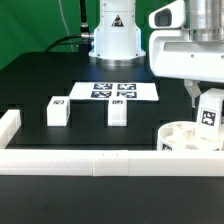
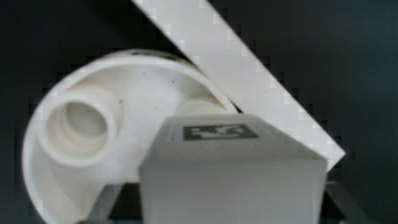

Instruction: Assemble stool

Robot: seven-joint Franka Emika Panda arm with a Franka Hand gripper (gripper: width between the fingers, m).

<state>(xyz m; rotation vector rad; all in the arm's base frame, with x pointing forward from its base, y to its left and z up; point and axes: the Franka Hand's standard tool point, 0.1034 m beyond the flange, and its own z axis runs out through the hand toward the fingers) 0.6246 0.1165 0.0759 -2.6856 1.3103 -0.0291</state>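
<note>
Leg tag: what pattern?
Black-and-white square tag on the white leg; clearest in wrist view.

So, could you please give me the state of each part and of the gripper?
gripper: shut on the held leg.
held leg: upright, above the seat.
seat: flat on the table, sockets up.
first loose leg: on the table, free.
second loose leg: on the table, free.

Smooth plastic seat point(image 2: 80, 120), leg point(image 2: 222, 175) (matt white)

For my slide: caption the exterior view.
Gripper holds a tagged leg at the round seat; two other legs lie loose.
</note>
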